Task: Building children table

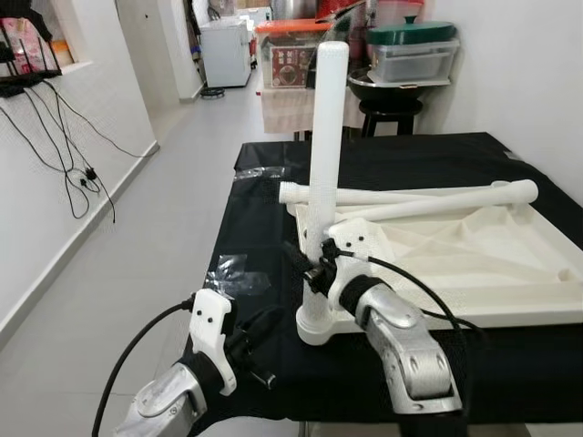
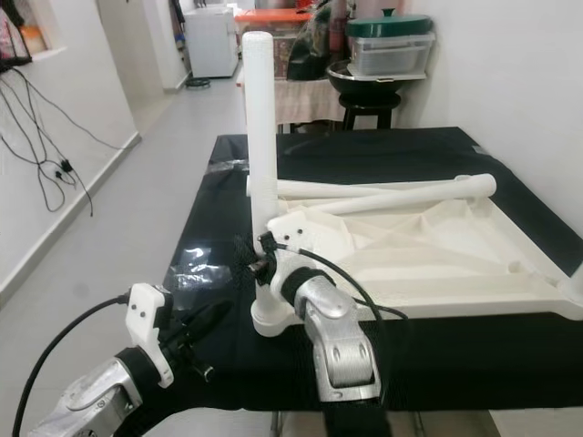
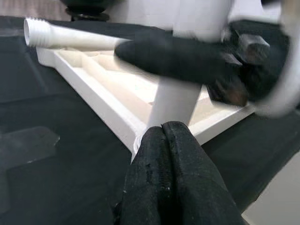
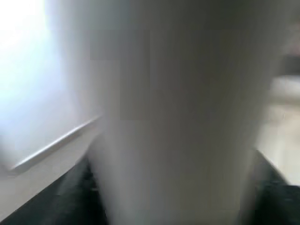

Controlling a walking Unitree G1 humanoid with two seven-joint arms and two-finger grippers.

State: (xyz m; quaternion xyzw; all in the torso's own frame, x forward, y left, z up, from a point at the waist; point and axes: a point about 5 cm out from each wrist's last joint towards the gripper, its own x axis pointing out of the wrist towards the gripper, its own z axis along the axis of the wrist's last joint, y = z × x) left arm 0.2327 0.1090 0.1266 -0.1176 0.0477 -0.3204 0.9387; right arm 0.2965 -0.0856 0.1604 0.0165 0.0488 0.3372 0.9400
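The white children's tabletop [image 1: 510,273] lies upside down on a black-covered table [image 1: 437,150]. A white table leg [image 1: 326,137] stands upright in the socket at its near left corner. My right gripper [image 1: 314,269] is shut on this leg just above the socket; in the right wrist view the leg [image 4: 178,117] sits close between the fingers. My left gripper [image 1: 264,323] is shut and holds nothing. It hovers at the table's near left edge, its tips [image 3: 163,129] pointing at the leg's base. Two more legs [image 1: 410,196] lie across the far side of the tabletop.
Crumpled clear plastic wrap [image 1: 232,273] lies on the black cloth left of the leg. Behind the table a black stool [image 1: 392,109] carries pots and storage boxes. Cables [image 1: 73,173] hang on the left wall, with open floor [image 1: 137,264] beside it.
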